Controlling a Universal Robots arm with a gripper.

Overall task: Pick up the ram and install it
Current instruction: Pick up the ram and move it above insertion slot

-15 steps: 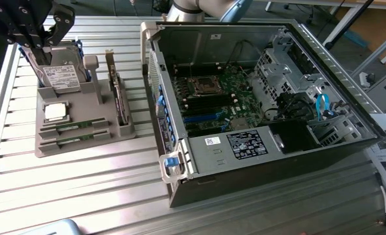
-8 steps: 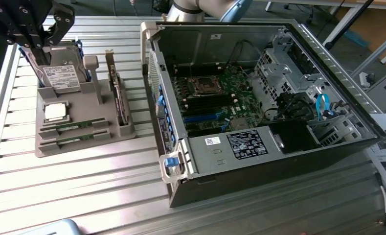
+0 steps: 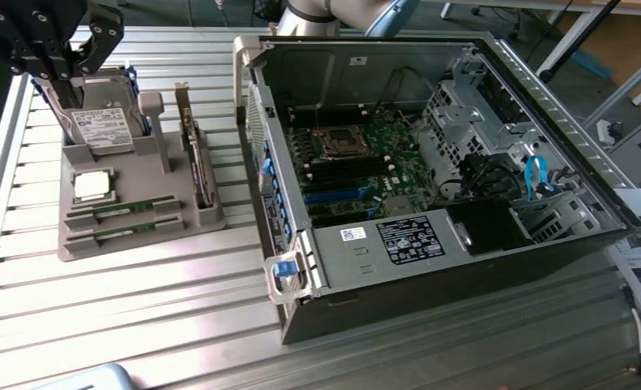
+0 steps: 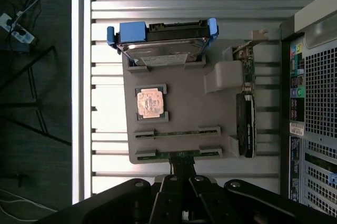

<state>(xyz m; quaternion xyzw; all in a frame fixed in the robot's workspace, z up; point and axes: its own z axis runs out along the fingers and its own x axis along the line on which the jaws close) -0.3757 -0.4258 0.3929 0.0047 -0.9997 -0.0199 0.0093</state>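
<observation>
Gripper (image 3: 66, 91): fingers closed together, holding nothing, above the grey tray (image 3: 136, 242). Ram (image 4: 178, 154): lying in the tray's edge slot, second ram (image 4: 176, 132) in the slot beside it. Fingertips seemingly just short of contact.

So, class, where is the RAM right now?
On the exterior view's left, the RAM lies in the gray holder, two sticks next to the processor chip, outside the computer case.
</observation>
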